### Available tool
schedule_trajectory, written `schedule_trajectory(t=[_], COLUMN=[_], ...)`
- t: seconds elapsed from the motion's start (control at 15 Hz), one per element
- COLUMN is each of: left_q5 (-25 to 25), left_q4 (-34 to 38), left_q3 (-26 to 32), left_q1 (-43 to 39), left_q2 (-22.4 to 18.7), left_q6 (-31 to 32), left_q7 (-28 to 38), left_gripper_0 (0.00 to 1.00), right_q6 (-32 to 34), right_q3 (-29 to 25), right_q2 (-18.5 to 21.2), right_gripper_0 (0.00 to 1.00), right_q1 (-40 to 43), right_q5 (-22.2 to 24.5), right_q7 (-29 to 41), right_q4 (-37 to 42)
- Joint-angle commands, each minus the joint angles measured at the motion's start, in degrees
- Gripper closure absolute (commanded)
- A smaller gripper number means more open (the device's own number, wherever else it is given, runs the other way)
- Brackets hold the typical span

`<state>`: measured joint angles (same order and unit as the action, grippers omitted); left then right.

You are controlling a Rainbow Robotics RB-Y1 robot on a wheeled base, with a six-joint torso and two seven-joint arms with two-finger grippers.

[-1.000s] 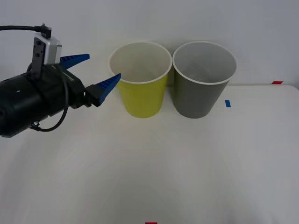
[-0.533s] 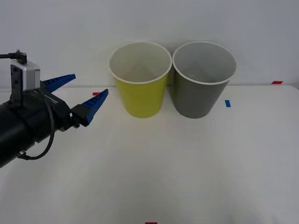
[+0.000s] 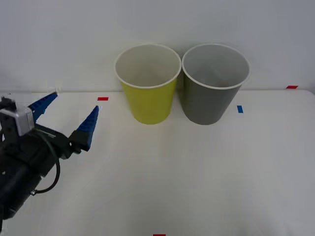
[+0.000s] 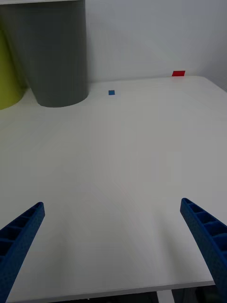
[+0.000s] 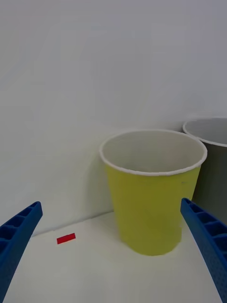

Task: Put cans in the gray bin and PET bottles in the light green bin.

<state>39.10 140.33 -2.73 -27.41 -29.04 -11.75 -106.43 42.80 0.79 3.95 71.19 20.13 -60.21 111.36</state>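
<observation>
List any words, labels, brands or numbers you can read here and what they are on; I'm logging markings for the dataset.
None to quote: no readable text in these views.
The light green bin and the gray bin are plain.
The red tape mark and blue tape mark on the table are blank.
The left gripper shows no lettering.

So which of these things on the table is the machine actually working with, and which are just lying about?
Part of the job:
- tall yellow-green round bin
- tall dark grey round bin
- left tool, open, near the table's left edge
- right tool, open, above the table

Just there:
- small red tape marks
- small blue tape mark
- white table
</observation>
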Motion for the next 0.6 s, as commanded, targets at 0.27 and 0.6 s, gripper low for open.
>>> schedule_trajectory(t=[0.27, 0.6], left_q5=[-13.4, -14.9], left_q4=[-2.9, -3.1], left_q3=[-2.7, -2.7], left_q1=[-10.7, -20.3], left_q2=[1.0, 2.7], left_q6=[12.9, 17.2], left_q7=[14.7, 15.3], left_gripper_0=[0.0, 0.0], right_q6=[0.0, 0.0], right_q3=[0.0, 0.0], right_q2=[0.0, 0.0], right_gripper_0=[0.0, 0.0], right_q1=[0.0, 0.0], right_q5=[0.0, 0.0], right_q7=[0.0, 0.0], right_q4=[0.0, 0.0])
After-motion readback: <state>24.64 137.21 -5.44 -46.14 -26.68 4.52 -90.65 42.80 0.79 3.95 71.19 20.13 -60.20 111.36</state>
